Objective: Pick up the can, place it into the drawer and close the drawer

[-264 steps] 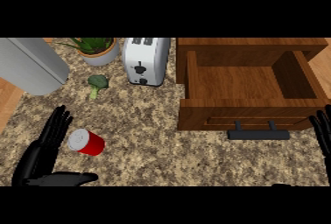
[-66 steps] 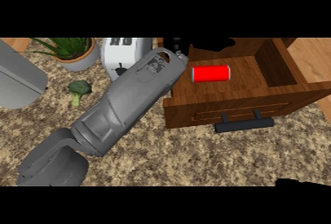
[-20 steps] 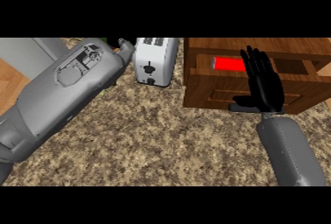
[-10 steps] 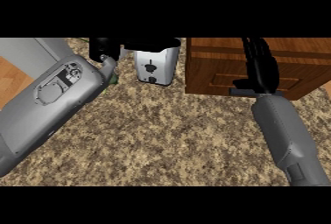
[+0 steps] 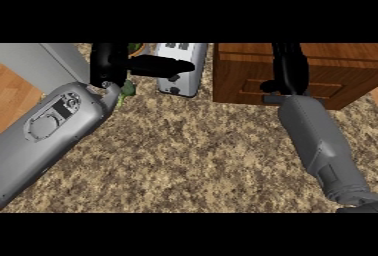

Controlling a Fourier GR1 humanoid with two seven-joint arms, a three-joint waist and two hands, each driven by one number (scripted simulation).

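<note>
The wooden drawer [image 5: 332, 70] at the upper right looks pushed in, its front flush with the cabinet. No can shows anywhere; the drawer's inside is hidden. My right hand [image 5: 288, 65] lies flat against the drawer front with straight fingers pointing up, covering most of the black handle [image 5: 269, 86]. My left hand [image 5: 111, 60] is raised at the upper left beside the toaster, open and holding nothing, its thumb [image 5: 159, 65] stretched across the toaster's face.
A silver toaster [image 5: 183, 75] stands left of the cabinet. A piece of broccoli [image 5: 127, 90] peeks out beside my left wrist. A grey appliance [image 5: 44, 60] fills the top left corner. The speckled counter [image 5: 192, 150] spreads between my forearms.
The drawer has slid shut under my right hand, hiding the red can that lay inside. My left arm has pulled back to the left.
</note>
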